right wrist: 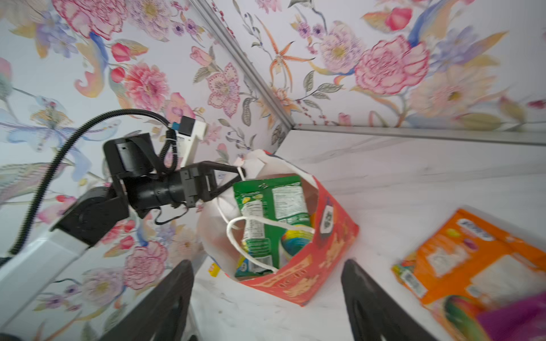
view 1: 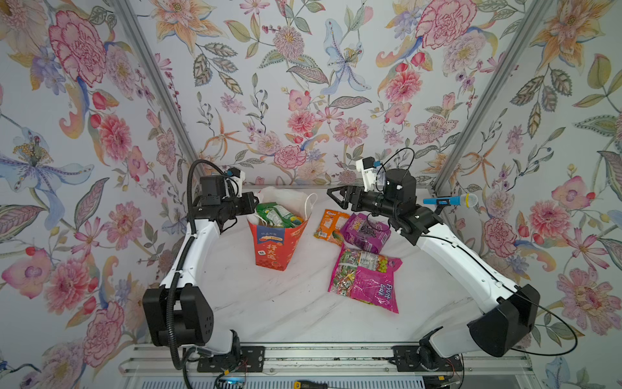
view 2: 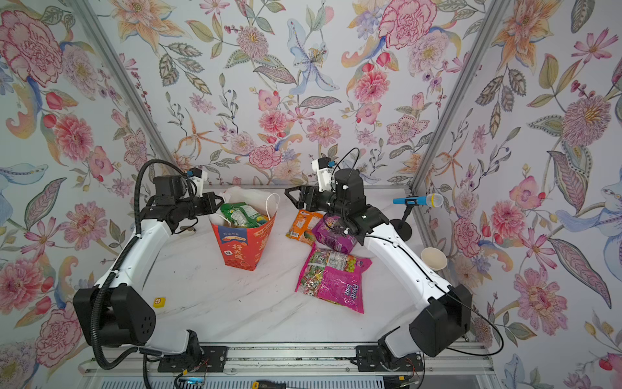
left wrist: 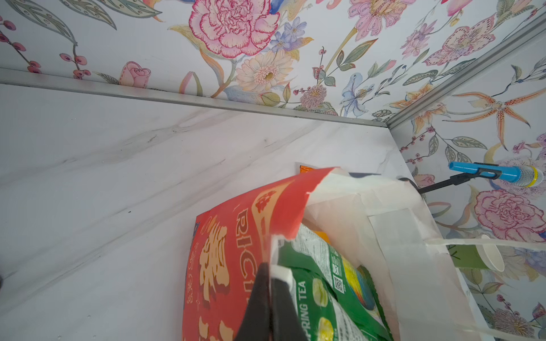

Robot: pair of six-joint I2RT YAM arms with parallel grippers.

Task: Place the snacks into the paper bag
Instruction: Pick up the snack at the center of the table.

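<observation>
Left fingers [left wrist: 256,310] pinching paper bag [left wrist: 224,236] rim, glossy green packet [left wrist: 313,295] inside

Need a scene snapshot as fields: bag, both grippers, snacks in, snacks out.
bag: red paper bag, upright, mouth open
left gripper: shut on the bag's rim
right gripper: open, empty, beside the bag
in bag: green plastic packet reaching up to the rim; anything beneath it unclear
outside bag: orange plastic packet; purple plastic packet partly overlapping it; large magenta plastic packet lying flat
</observation>
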